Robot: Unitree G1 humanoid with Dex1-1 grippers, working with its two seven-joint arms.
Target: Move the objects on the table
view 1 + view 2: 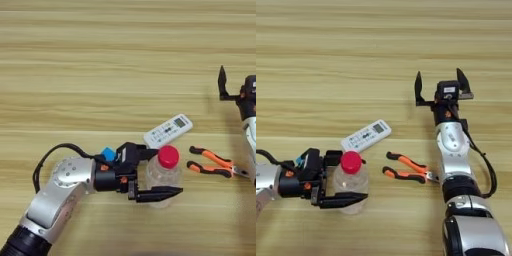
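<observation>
My left gripper [159, 175] brackets the upright clear plastic bottle with red cap [165, 172], fingers apart on either side; whether they grip it cannot be told. It stands on the light wooden table [100, 60] near the white remote control [168, 130]. My right gripper [441, 90] hovers open, well apart.

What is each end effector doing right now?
Left end effector: fingers on either side of the red-capped bottle; grip cannot be told.
Right end effector: open, empty.
</observation>
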